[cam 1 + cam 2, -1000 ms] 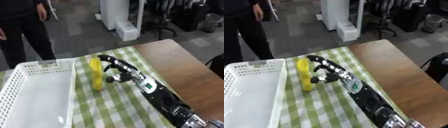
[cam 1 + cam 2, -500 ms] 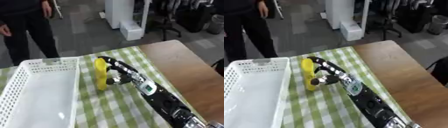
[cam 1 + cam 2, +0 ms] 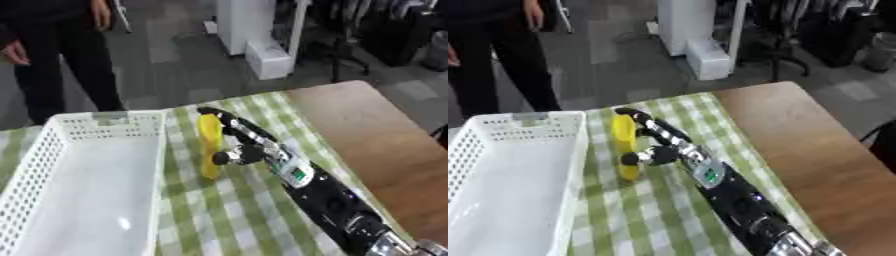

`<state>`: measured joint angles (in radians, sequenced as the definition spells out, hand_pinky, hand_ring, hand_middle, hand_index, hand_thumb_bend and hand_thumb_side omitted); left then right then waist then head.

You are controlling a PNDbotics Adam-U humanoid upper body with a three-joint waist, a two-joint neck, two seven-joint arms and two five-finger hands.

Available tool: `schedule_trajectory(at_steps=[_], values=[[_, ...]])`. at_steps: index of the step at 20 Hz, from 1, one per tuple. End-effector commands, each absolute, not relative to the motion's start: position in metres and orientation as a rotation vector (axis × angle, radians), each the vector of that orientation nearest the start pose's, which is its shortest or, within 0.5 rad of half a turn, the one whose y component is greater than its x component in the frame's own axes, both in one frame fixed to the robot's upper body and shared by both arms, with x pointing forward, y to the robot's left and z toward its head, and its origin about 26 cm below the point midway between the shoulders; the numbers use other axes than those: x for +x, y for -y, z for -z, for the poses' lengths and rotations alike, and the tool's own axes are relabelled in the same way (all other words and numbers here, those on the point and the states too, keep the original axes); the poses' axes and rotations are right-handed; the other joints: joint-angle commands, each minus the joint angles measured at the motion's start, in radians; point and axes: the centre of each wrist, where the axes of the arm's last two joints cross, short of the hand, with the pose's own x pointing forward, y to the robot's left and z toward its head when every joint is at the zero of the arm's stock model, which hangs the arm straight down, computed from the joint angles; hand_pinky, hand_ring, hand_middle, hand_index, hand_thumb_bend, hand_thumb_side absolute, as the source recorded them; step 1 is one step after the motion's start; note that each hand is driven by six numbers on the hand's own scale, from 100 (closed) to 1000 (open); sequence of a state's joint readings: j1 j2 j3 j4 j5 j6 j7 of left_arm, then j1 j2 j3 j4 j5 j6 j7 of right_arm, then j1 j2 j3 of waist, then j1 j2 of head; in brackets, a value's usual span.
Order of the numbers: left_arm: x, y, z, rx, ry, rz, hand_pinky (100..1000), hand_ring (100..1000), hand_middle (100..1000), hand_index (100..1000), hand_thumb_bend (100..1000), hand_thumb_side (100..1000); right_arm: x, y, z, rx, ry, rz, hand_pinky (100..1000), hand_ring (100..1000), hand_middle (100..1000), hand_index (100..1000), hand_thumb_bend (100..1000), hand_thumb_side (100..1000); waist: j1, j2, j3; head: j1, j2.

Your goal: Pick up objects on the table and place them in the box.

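A tall yellow bottle (image 3: 209, 147) stands upright on the green checked cloth, just right of the white perforated box (image 3: 87, 185). My right hand (image 3: 242, 142) reaches in from the lower right and sits against the bottle's right side, fingers stretched up along it near the top and thumb curled toward its middle. The bottle's base rests on the cloth. The box is empty inside. My left hand shows in neither view.
The bare wooden table top (image 3: 376, 145) lies to the right of the cloth (image 3: 227, 210). A person in dark clothes (image 3: 52, 45) stands beyond the far edge, away from the things. White furniture (image 3: 262, 35) stands on the floor behind.
The camera has shifted, so the whole picture slid. My right hand has closed in on the yellow bottle, fingers now along its side; the bottle still stands in the same spot beside the box.
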<state>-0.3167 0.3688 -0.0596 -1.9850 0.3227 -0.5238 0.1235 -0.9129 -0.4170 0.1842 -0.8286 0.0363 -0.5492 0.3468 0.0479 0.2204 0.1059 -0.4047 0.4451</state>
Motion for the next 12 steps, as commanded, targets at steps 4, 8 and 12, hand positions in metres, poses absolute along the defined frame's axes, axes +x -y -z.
schedule_trajectory(at_steps=[4, 8, 12], values=[[0.3008, -0.2497, -0.2072, 0.383, -3.473, -0.136, 642, 591, 863, 898, 383, 773, 0.4831, 0.2829, -0.1735, -0.088, 2.077, -1.054, 694, 1000, 1000, 1000, 1000, 690, 0.000, -0.012, 0.003, -0.010, -0.022], [0.3009, -0.2494, -0.2075, 0.386, -3.471, -0.137, 642, 590, 864, 899, 383, 773, 0.4830, 0.2830, -0.1728, -0.089, 2.071, -1.057, 693, 1000, 1000, 1000, 1000, 687, 0.000, -0.009, 0.005, -0.010, -0.023], [0.3009, -0.2491, -0.2077, 0.388, -3.469, -0.139, 642, 590, 864, 899, 384, 772, 0.4831, 0.2832, -0.1732, -0.090, 2.069, -1.059, 693, 1000, 1000, 1000, 1000, 681, -0.001, -0.007, 0.008, -0.010, -0.024]])
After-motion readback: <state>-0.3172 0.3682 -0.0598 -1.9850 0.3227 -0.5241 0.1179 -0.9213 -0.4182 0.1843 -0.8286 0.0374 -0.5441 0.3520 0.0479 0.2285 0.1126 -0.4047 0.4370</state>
